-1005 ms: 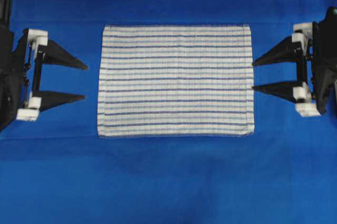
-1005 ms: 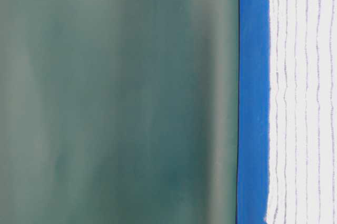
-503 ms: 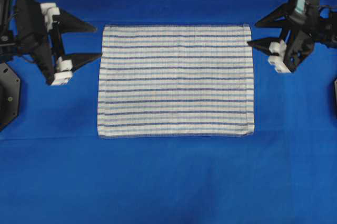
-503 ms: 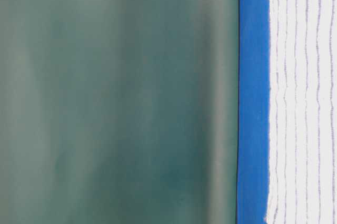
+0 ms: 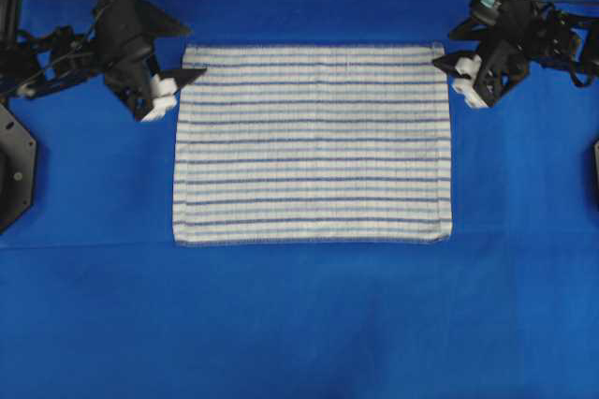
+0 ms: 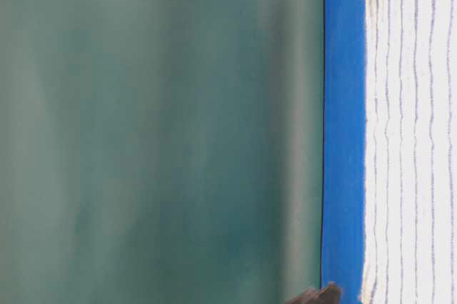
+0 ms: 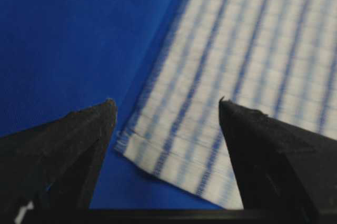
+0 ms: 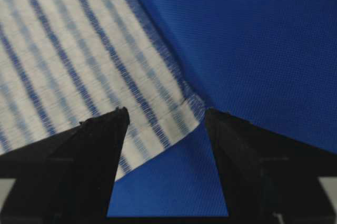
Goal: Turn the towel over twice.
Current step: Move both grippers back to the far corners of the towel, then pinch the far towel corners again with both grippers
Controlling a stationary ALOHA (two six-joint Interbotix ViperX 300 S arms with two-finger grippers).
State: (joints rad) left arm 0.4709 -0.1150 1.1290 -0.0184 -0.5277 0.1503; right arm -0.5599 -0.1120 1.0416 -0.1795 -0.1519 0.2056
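Now both arms have swung in from the sides of the counter (image 5: 299, 324) toward the far edge of the towel (image 5: 311, 144). A second ago each pincer sat level with the towel's middle, well clear of its short edges; at this moment the left pincer (image 5: 182, 60) sits at the far-left corner and the right pincer (image 5: 447, 48) at the far-right corner. The towel itself has not shifted: it lies flat and spread on the blue sheet (image 5: 299, 6), stripes running side to side, all four corners down.

Both pincers stand open and hold nothing. From the left wrist, the towel's corner (image 7: 129, 142) lies between the two dark fingers (image 7: 89, 129), with one finger over bare sheet and the other over the stripes. From the right wrist, the corner (image 8: 192, 105) likewise sits in the gap between the fingers (image 8: 102, 129).

By my reading, the first flip has not begun; the arms are lining up to pinch the two far corners. Whether the tips already touch the cloth I cannot tell.

No containers are present.
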